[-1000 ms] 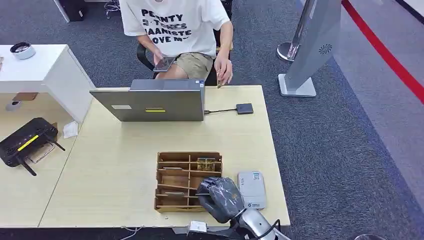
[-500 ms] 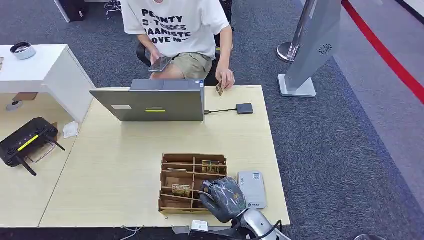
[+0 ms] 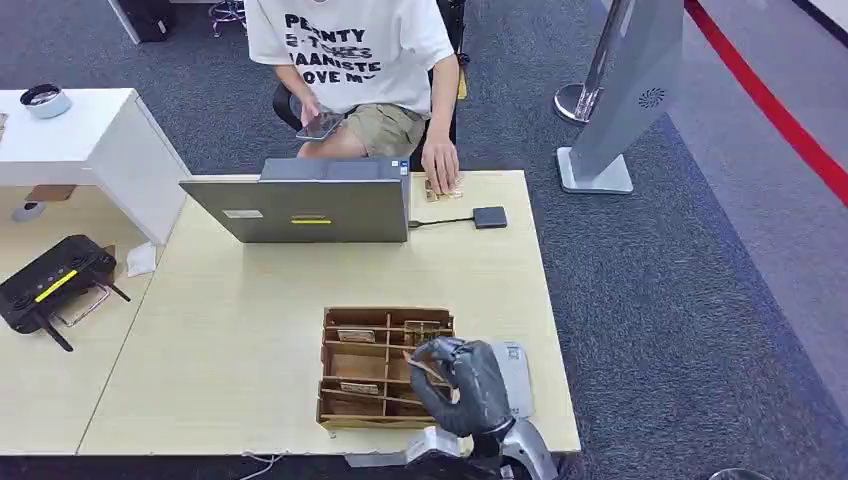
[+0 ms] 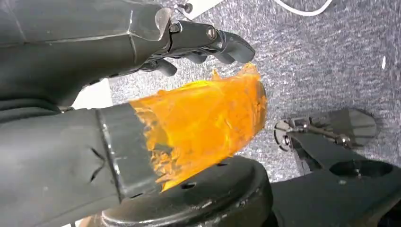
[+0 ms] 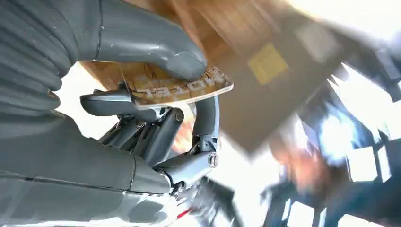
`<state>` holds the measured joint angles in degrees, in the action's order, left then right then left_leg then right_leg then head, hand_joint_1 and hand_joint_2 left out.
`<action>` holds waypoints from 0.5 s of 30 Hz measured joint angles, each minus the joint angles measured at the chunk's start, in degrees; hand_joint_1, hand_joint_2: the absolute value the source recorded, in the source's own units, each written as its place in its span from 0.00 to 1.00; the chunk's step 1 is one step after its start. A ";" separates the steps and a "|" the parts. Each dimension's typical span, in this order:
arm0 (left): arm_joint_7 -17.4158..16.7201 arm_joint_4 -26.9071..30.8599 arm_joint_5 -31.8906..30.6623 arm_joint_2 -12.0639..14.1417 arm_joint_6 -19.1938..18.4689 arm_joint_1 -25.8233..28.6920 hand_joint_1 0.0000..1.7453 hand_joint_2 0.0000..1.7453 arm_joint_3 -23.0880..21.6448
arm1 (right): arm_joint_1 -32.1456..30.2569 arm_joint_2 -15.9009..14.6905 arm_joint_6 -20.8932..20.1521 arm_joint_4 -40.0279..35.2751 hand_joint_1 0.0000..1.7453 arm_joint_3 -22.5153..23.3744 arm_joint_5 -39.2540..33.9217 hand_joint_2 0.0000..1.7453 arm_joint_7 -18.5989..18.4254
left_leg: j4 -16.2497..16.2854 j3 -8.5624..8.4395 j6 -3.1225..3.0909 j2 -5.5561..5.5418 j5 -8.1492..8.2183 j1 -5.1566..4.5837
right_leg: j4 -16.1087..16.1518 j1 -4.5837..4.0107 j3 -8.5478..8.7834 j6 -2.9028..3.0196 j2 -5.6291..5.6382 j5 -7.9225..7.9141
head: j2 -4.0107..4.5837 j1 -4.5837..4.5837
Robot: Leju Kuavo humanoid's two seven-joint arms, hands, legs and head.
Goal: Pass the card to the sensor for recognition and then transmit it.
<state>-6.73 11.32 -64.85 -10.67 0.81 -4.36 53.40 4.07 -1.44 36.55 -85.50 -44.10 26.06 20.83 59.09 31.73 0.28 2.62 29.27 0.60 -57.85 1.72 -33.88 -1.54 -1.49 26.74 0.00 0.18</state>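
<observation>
The right hand (image 3: 468, 385) pinches the card (image 3: 424, 368) between thumb and fingers (image 5: 111, 104), its long axis pointing toward the wooden organizer (image 3: 350, 375).

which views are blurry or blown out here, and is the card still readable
Head view: sharp, evenly lit; the card in the right hand is too small to read. Right wrist view: card and thumb sharp, its lettering visible but turned; the background is motion-smeared with blown-out white patches. Left wrist view: the left hand and carpet are fairly sharp, no glare.
</observation>
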 joint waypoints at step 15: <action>0.00 0.00 -0.02 -0.39 0.28 -0.03 0.00 0.00 0.00 | -4.10 0.94 0.37 -14.43 1.00 5.41 -5.94 1.00 4.97 | 0.00 -0.04 0.00 0.01 0.00 0.00 | 0.00 0.00 0.03 0.00 0.01 -0.01 | 0.00 0.00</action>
<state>-6.73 11.32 -64.87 -11.06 1.09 -4.39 53.40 -0.03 -0.50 36.92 -99.93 -38.69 20.12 25.80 59.09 31.70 0.28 2.63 29.27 0.60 -57.85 1.72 -33.84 -1.54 -1.47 26.73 0.00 0.17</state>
